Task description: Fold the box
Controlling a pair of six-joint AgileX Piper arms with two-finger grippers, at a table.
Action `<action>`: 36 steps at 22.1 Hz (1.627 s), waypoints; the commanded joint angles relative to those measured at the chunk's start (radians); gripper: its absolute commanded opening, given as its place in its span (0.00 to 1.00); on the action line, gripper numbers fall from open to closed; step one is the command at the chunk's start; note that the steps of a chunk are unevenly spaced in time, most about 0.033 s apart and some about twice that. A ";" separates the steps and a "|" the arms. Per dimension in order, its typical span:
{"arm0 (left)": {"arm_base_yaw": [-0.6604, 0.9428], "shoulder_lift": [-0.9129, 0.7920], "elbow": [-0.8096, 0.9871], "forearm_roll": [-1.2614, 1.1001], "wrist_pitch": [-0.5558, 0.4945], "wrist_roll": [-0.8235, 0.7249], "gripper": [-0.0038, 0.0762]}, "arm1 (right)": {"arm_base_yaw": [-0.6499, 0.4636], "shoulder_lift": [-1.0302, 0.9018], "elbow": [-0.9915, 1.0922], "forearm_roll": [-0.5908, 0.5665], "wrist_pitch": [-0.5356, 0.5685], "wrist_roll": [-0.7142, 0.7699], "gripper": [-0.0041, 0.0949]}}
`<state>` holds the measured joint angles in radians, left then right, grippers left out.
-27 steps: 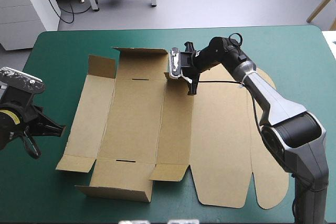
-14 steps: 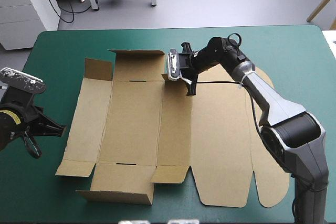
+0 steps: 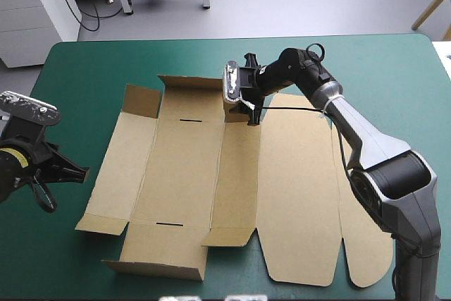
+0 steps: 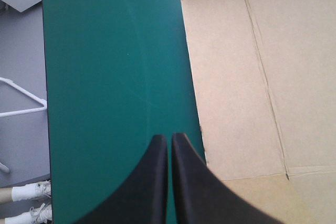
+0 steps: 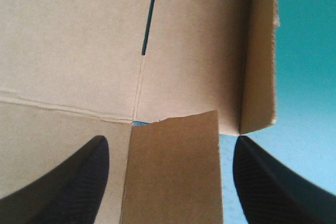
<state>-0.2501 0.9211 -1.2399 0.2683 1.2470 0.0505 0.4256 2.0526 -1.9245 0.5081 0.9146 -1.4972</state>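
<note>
The brown box (image 3: 183, 167) lies as a cut sheet on the teal-green cover, with its far wall (image 3: 190, 82) and near wall (image 3: 165, 262) raised and its wide lid panel (image 3: 296, 195) flat to the right. My right gripper (image 3: 251, 107) hovers at the box's far edge. In the right wrist view its fingers stand apart (image 5: 170, 140), and a small corner flap (image 5: 173, 177) lies loose between them. My left gripper (image 3: 74, 172) is shut (image 4: 169, 140) over bare cover, just left of the box's left panel (image 4: 236, 93).
A band of teal-green cover (image 3: 91, 61) shows around the sheet on every side. The table's left edge (image 4: 45, 103) runs close beside my left gripper. The lid's rounded tabs (image 3: 370, 259) reach toward the table's right side.
My right gripper, shut on the corner flap earlier, now stands open with the flap loose. The whole sheet has shifted a little to the right. The left arm has not moved.
</note>
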 commanded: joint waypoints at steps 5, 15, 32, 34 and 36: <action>0.000 -0.008 -0.026 0.006 -0.055 -0.016 0.07 | 0.002 -0.144 -0.143 -0.049 -0.053 0.352 0.68; 0.000 -0.006 -0.025 0.006 -0.129 -0.023 0.07 | -0.029 -0.256 -0.180 -0.499 0.058 1.039 0.03; 0.002 0.385 -0.028 -0.101 -0.286 0.063 0.07 | -0.446 -0.429 -0.059 -0.221 0.289 1.174 0.02; 0.002 0.440 -0.028 -0.125 -0.289 0.089 0.07 | -0.466 -0.477 0.012 -0.219 0.289 1.158 0.02; 0.013 0.471 -0.028 -0.144 -0.310 0.099 0.07 | -0.468 -0.530 0.093 -0.221 0.288 1.141 0.02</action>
<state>-0.2461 1.4045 -1.2399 0.1400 0.9912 0.1379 -0.0322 1.6057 -1.8614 0.2645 1.2423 -0.3334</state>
